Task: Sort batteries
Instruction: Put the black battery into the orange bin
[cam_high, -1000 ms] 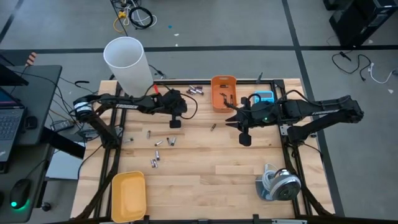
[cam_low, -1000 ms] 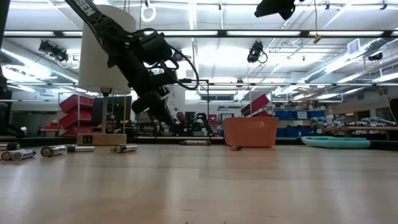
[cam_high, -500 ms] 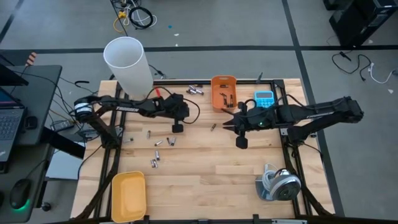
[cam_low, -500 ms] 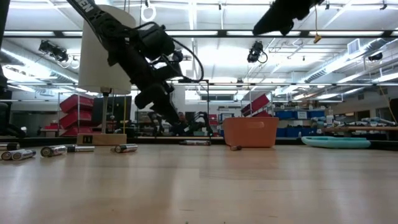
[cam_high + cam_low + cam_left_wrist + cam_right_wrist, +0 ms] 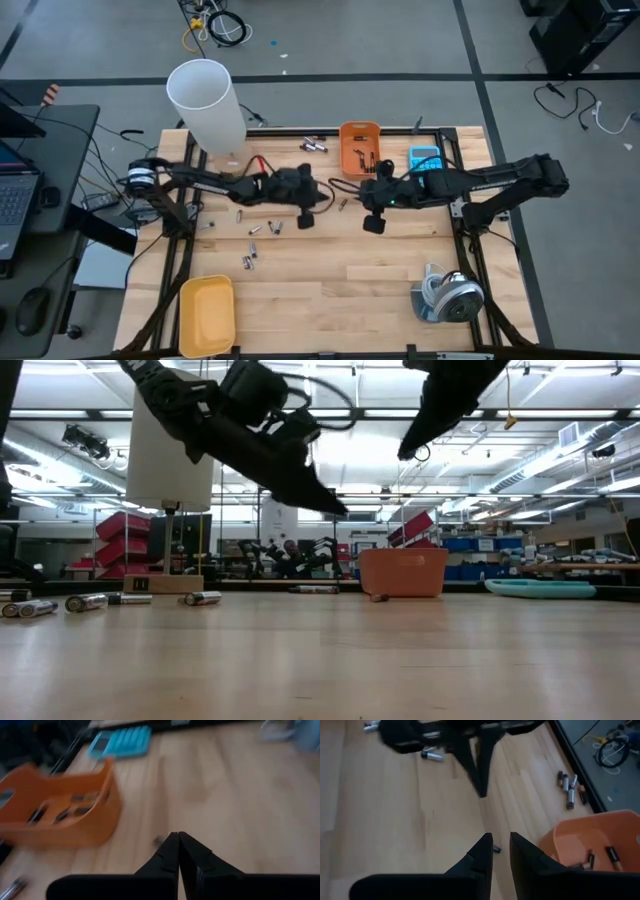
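Both arms reaching to frame centre, high view.
Left hand point(image 5: 318, 199) fingers together; right hand point(image 5: 367, 201) fingers slightly parted, empty.

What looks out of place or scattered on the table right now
Loose batteries lie scattered on the wooden table, not in a bin, and more sit by the far edge. One lone cell lies near the orange bin, between both grippers. The yellow tray looks empty.

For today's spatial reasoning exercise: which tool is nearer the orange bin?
The right tool is nearer, just in front of the orange bin near its front edge. The left tool sits farther off toward the left side, over the bare wood.
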`<act>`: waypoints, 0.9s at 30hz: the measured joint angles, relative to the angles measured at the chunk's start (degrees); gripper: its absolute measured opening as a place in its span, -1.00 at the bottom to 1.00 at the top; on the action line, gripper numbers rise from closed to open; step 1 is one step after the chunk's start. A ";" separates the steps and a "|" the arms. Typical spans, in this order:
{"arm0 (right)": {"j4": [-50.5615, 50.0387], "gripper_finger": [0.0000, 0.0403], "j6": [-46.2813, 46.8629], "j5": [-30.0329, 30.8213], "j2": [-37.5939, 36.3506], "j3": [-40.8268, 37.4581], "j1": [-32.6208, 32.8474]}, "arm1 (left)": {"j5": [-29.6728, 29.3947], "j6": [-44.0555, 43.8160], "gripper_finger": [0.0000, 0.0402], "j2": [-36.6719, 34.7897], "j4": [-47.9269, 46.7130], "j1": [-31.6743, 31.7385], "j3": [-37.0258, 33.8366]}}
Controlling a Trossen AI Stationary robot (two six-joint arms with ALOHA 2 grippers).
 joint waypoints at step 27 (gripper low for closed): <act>-7.96 -0.74 7.04 4.83 -12.76 0.07 5.95 | -14.14 -13.06 -0.61 21.97 29.56 -4.57 1.79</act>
